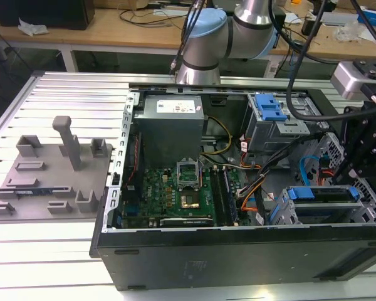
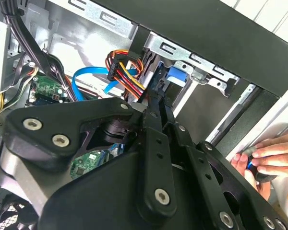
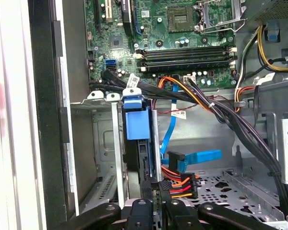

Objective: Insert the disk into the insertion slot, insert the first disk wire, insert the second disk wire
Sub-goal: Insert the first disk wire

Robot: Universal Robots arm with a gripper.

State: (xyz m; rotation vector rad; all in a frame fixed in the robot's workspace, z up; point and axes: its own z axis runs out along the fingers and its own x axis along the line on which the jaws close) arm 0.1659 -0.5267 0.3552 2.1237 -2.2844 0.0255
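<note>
The disk (image 3: 135,123), silver in its bright blue carrier, sits inside the insertion slot (image 3: 103,146), with its blue handle (image 2: 177,74) at the slot's mouth. In the exterior view the disk (image 1: 321,194) lies in the low grey cage (image 1: 281,212) at the case's front right corner. My gripper (image 3: 159,205) is shut on a black plug with orange, red and yellow wires (image 3: 178,183) right at the disk's rear edge. The same wire bundle (image 2: 126,72) runs past my fingertips (image 2: 152,103). A flat blue cable (image 3: 198,156) ends beside the plug; whether it is seated I cannot tell. The gripper (image 1: 358,164) hangs over the cage.
A taller grey cage with a blue latch (image 1: 269,108) stands behind the slot. Thick black cable bundles (image 3: 240,125) cross between the motherboard (image 1: 175,188) and the drive area. A person's hand (image 2: 271,158) rests at the case's outer edge. A grey fixture plate (image 1: 50,175) lies on the exterior view's left.
</note>
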